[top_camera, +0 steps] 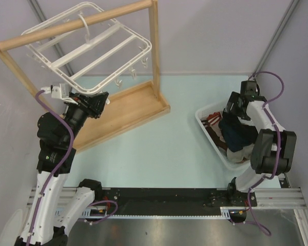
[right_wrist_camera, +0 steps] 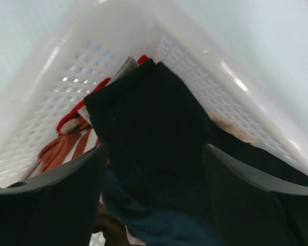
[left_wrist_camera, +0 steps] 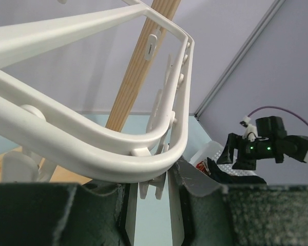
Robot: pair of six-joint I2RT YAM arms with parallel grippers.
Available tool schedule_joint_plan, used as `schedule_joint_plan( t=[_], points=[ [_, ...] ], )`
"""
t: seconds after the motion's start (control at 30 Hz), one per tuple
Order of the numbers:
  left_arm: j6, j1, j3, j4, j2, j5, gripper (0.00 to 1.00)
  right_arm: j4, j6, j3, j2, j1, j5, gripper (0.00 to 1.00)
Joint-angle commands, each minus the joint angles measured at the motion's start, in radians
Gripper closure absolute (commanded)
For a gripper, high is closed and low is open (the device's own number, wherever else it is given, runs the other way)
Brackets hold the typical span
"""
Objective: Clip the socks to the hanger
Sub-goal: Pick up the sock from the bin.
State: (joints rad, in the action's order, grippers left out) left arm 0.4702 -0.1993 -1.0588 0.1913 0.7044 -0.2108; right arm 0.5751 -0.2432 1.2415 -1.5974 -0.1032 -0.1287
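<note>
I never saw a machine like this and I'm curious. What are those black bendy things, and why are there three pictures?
They are two robot arms bolted to a table. One picture looks down from above. The other two come from little cameras on each arm's wrist.

The left end effector is pinched shut on a clip of the white hanger, which hangs on a wooden stand.

The right end effector is open, reaching down into a white basket. Its fingers sit on either side of a black sock, not squeezing it yet. Red and white clothes lie there too.
</note>
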Motion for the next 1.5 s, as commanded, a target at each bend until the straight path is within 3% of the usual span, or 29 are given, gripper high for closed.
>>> schedule_joint_plan(
  t=[0.0,0.37,0.57,0.7,1.07,1.33,1.47],
  points=[
    [-0.016,-0.020,-0.006,-0.003,-0.008,0.013,1.00,-0.031,0.007,-0.042,-0.041,0.014,0.070,0.22],
    [-0.012,-0.040,0.006,-0.015,-0.025,0.017,1.00,0.028,-0.085,-0.201,0.200,0.255,-0.075,0.26],
    [-0.004,-0.043,0.013,-0.013,-0.034,0.016,1.00,0.006,-0.081,-0.214,0.235,0.255,-0.005,0.27],
    [-0.004,-0.045,0.011,-0.004,-0.036,0.019,0.99,-0.055,-0.054,-0.208,0.269,0.174,0.043,0.32],
    [-0.010,-0.043,0.000,0.003,-0.011,0.013,1.00,-0.247,0.087,-0.208,0.157,0.149,0.044,0.48],
    [-0.018,-0.043,-0.006,0.013,-0.013,0.019,1.00,-0.163,0.093,-0.212,0.031,0.187,-0.093,0.52],
    [-0.015,-0.043,-0.004,0.007,-0.011,0.014,1.00,-0.152,0.087,-0.214,0.048,0.212,-0.121,0.66]
  ],
)
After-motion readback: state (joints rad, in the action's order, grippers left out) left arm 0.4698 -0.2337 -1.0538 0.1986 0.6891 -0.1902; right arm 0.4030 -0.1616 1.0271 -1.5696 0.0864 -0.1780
